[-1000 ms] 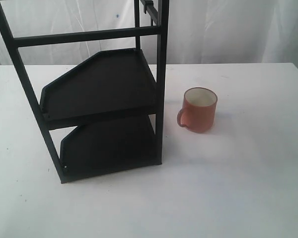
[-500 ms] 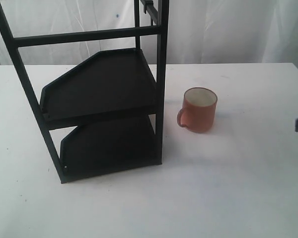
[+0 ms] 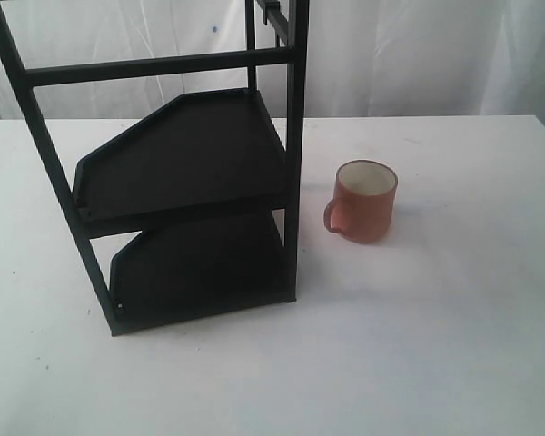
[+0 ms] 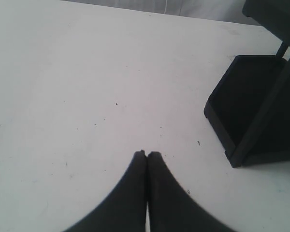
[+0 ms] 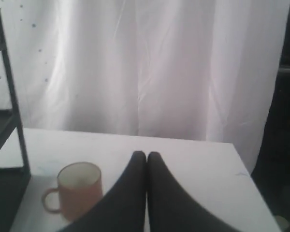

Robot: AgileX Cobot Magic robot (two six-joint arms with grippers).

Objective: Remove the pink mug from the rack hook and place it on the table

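The pink mug (image 3: 365, 202) stands upright on the white table (image 3: 436, 345), just right of the black rack (image 3: 191, 173), its handle toward the rack. A short black rack hook (image 3: 271, 13) juts from the frame's top, bare. Neither gripper appears in the exterior view. In the right wrist view my right gripper (image 5: 146, 153) is shut and empty above the table, with the mug (image 5: 79, 190) apart from it, beside the rack's post (image 5: 12, 96). In the left wrist view my left gripper (image 4: 146, 153) is shut and empty over bare table (image 4: 77, 87), away from the rack's lower tray (image 4: 251, 106).
The rack has two angular black tray shelves (image 3: 177, 159), both bare. A white curtain (image 3: 418, 54) hangs behind the table. The table's far right corner (image 5: 232, 145) shows in the right wrist view, with dark space beyond it.
Half a second ago a dark bit of the right arm showed at the exterior view's right edge; it has now gone out of view. The mug and rack have not moved.
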